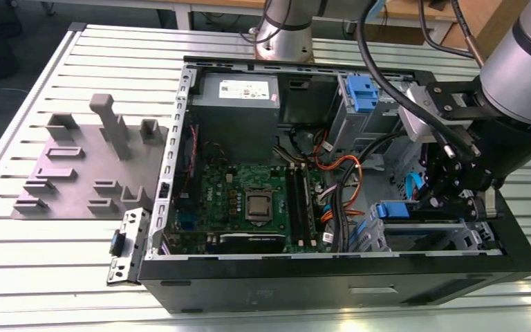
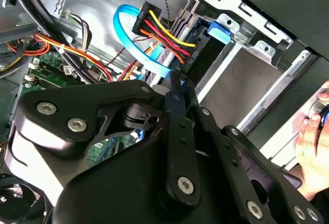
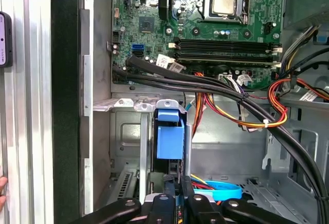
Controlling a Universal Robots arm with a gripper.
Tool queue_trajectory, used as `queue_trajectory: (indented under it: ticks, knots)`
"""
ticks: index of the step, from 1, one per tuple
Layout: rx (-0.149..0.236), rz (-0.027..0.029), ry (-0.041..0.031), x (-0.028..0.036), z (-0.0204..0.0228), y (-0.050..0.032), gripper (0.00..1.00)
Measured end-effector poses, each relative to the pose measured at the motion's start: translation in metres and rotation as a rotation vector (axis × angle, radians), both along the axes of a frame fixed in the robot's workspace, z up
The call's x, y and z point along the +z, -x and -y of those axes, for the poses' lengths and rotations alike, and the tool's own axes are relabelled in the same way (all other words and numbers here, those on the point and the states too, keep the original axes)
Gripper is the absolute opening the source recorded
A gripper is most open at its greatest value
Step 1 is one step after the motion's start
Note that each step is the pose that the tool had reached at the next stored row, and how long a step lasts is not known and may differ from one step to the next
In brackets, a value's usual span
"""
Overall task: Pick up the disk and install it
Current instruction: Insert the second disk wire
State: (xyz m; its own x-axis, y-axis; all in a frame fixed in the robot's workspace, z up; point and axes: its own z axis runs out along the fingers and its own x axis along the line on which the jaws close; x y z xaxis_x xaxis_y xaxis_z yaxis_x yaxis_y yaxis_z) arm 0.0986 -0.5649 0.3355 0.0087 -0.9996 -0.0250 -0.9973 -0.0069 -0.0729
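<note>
Surface: slatted white metal desk (image 1: 25, 238) carrying an open black computer tower case (image 1: 339, 287) lying on its side, with a grey moulded fixture block (image 1: 81, 166) at the exterior view's left.

Case interior: green motherboard (image 1: 252, 204) with a silver processor in its socket, a grey power supply box with a white sticker (image 1: 238, 97) at the far end, and bundles of orange, red and yellow wires (image 1: 339, 180) running toward the drive bays.

Arm: silver-and-black robot arm (image 1: 524, 76) reaching down into the case's corner at the exterior view's right, above the metal drive cage (image 1: 431, 232).

Pincer: black pincer (image 3: 175, 190) is drawn narrow, its black fingers (image 2: 177, 98) closed at the dark end of the drive, away from the blue tab, in both wrist views.

Disk: black hard drive with a blue plastic tab at one end stands on edge inside the drive cage slot; its blue tab shows in the exterior view (image 1: 393, 211) just beside the pincer.

Cables at the disk: black connector with red, yellow and orange wires (image 2: 164, 36) and a light-blue flat cable (image 2: 139, 44) sit close against the drive's end in the second wrist view.

Person: a hand (image 2: 313, 147) rests outside the case wall in the second wrist view.
</note>
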Motion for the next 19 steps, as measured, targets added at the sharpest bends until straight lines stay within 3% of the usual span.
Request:
queue_trajectory:
  ticks: [3, 8, 19]
  knots:
    - [0.000, 0.0000, -0.0013, 0.0014, 0.0000, 0.0000, 0.16]
    - [0.000, 0.0001, -0.0241, 0.0008, 0.0014, 0.0000, 0.16]
    - [0.000, 0.0000, -0.0247, -0.0028, 0.0028, 0.0000, 0.16]
